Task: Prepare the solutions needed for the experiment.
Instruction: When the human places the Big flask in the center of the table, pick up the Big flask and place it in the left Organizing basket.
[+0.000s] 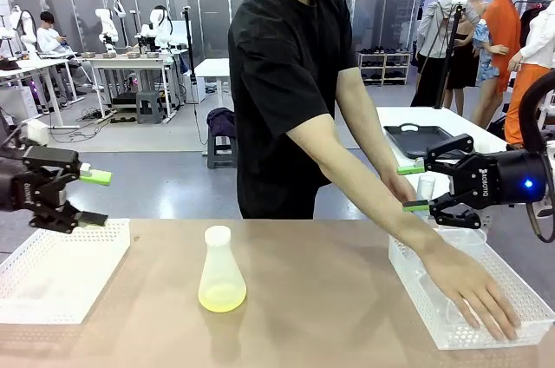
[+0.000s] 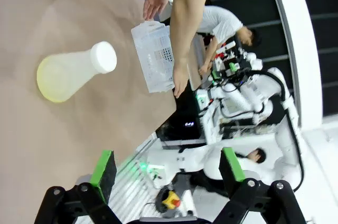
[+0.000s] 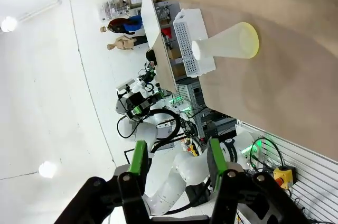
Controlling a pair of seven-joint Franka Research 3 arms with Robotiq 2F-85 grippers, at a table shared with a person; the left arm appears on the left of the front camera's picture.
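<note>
Solution (image 1: 222, 299): 1 shallow, clear, pale yellow-green layer, surface level, in the base of an upright translucent conical flask (image 1: 218, 266), lower centre of the front view.

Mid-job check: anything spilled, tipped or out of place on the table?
Nothing stands out. The flask stands upright mid-table with its white cap on and the shallow yellow-green solution inside, and no spill shows around it. The person's hand reaches into the right-hand basket.
</note>
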